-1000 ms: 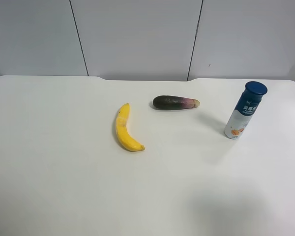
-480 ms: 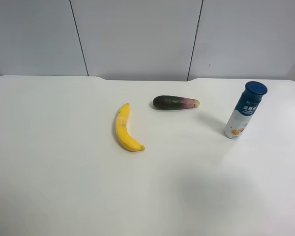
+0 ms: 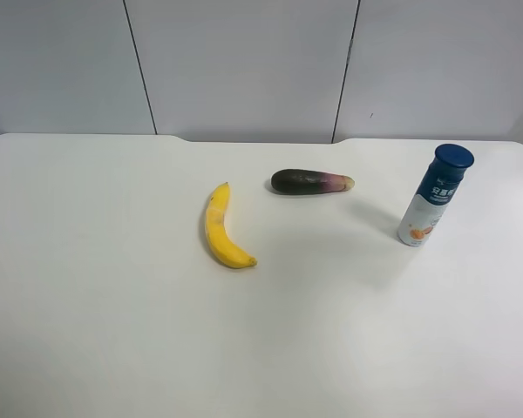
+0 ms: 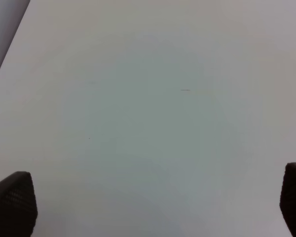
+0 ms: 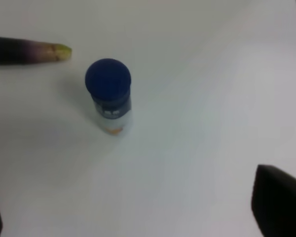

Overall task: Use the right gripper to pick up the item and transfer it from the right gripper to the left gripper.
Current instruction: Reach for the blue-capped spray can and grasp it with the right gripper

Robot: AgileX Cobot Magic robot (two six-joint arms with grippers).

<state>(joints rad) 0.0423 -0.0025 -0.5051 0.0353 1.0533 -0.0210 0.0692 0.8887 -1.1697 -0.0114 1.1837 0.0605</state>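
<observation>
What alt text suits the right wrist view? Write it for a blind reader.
A white bottle with a dark blue cap stands upright on a white table, seen from above. An eggplant tip shows at the frame's edge, and the fingers of the right gripper sit wide apart, empty.

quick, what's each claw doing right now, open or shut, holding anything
right claw: open, holding nothing; the blue-capped white bottle stands apart from it, untouched.
left claw: open, holding nothing.
</observation>
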